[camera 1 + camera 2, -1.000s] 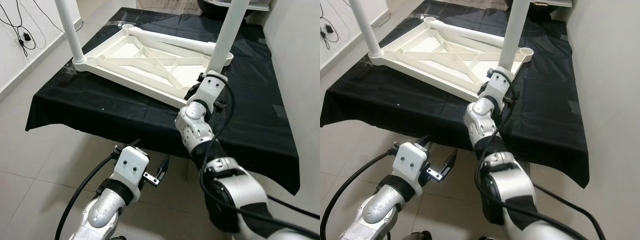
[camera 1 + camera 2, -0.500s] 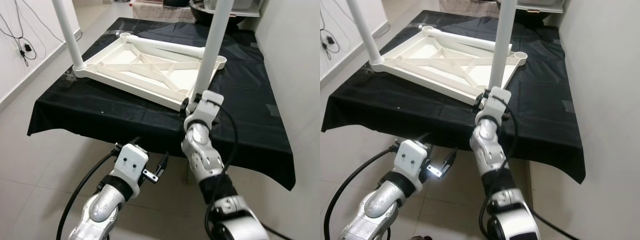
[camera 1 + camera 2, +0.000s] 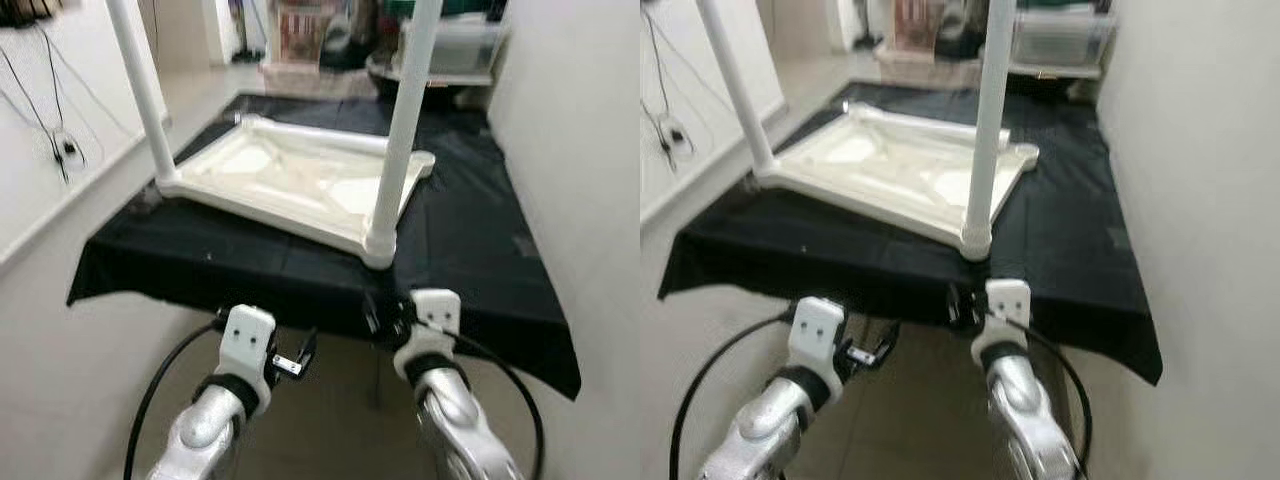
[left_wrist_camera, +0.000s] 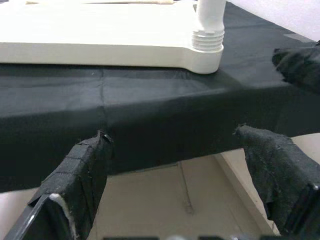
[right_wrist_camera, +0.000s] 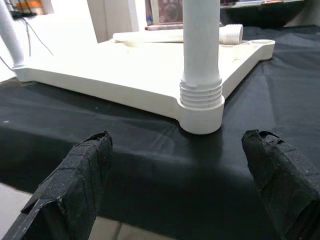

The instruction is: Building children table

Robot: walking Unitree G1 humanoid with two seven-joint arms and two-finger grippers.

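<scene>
I see the upturned white plastic children's tabletop (image 3: 300, 185) lying on the black-draped table (image 3: 470, 270), two white legs (image 3: 405, 120) upright. My left gripper (image 4: 175, 195) and right gripper (image 5: 175, 185) gape wide, empty, in front of its near edge.

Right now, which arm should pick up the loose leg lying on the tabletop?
Probably right. The loose leg lies at the tabletop's far side, straight ahead of the open right gripper. The left gripper hangs about as high, in front of the black cloth's edge.
</scene>
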